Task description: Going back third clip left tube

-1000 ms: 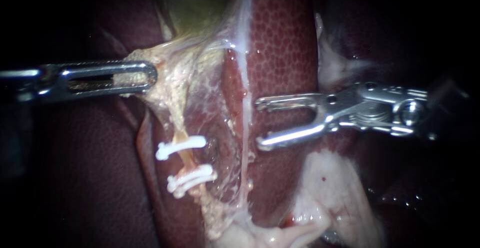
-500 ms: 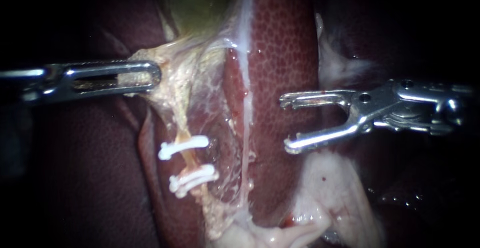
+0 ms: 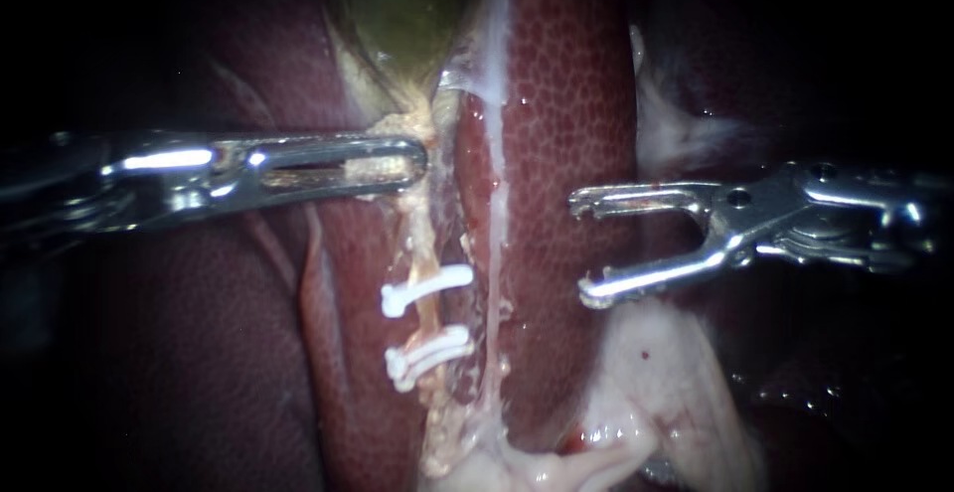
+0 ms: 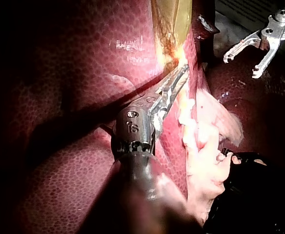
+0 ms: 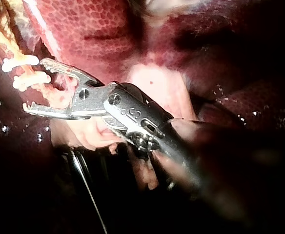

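Across the left side of the endoscope view, the left instrument (image 3: 409, 162) reaches in level. Its jaws are clamped on a fold of pale tissue (image 3: 383, 167) just below the greenish gallbladder (image 3: 407, 5). From that hold the left tube (image 3: 423, 244) runs down as a thin yellowish strand. Three white clips cross it, an upper clip (image 3: 427, 289) and close under it two lower clips (image 3: 429, 354), tight against each other. Just to their right a pale strand (image 3: 494, 244) runs alongside, over the mottled red liver (image 3: 566, 104). The right instrument (image 3: 582, 251) comes in from the right with its jaws spread wide and nothing between them. It hangs over the liver, apart from the tube and all three clips. From the left wrist view, the clamped jaws lie along the edge of the pale tissue, the open right jaws well off beyond them.
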`<state>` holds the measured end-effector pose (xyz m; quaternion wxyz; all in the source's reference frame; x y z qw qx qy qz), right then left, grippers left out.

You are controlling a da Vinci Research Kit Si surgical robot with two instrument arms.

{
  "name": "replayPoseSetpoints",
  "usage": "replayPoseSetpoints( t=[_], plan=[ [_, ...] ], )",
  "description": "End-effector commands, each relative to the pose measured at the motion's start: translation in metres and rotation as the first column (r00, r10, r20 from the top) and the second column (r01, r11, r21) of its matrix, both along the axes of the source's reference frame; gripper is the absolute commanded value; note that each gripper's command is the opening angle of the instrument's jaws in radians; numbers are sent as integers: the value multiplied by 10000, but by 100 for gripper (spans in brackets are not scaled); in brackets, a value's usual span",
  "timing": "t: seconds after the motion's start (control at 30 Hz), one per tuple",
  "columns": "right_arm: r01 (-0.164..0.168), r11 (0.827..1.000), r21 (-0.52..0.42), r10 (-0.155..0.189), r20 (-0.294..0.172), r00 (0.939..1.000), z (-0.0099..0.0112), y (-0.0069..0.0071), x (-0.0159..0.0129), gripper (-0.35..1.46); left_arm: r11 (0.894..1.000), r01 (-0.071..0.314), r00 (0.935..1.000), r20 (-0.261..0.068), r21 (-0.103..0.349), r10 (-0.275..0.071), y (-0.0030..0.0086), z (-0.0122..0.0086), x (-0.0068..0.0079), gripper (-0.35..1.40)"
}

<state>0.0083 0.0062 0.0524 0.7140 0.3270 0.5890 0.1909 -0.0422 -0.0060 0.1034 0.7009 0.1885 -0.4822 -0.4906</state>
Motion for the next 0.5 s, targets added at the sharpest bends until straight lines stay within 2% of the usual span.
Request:
replayPoseSetpoints(
  t=[0.03,0.5],
  plan=[
    [-1,10000,2,1,-1,10000,-1,0,0,60,10000,-26,10000,-12,14,26,-1,2,-2,-35],
    [5,10000,-48,-5,-16,10000,-6,-1,1,60,10000,-37,10000,-6,10,37,-1,3,-2,-35]
  ],
)
